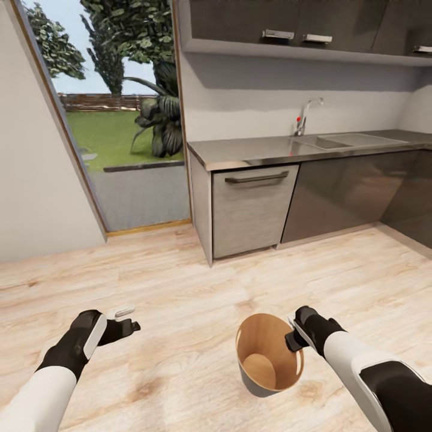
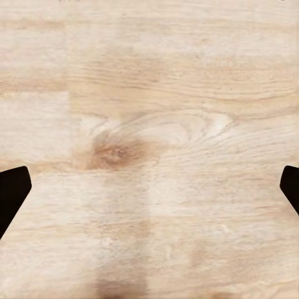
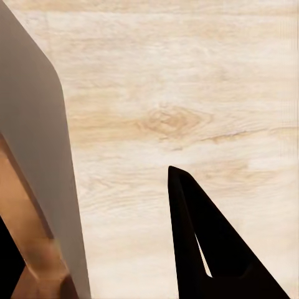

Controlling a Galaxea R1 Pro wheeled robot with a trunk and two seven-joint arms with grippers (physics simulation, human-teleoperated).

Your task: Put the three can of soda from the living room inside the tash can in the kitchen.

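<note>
The tash can, a tapered bin that is light grey outside and wood-brown inside, is over the light wood floor just right of centre. My right gripper is shut on its far-right rim. The right wrist view shows the bin's grey wall between the fingers, with one black finger outside it. I see only brown wood inside the bin. My left gripper hovers open and empty over the floor at the left; its fingertips are spread wide over bare planks. The soda cans are out of view.
I am in the kitchen. A steel-fronted unit with a dark handle and dark grey cabinets stand ahead under a counter with a sink and a tap. A tall glass door onto the garden is at the left.
</note>
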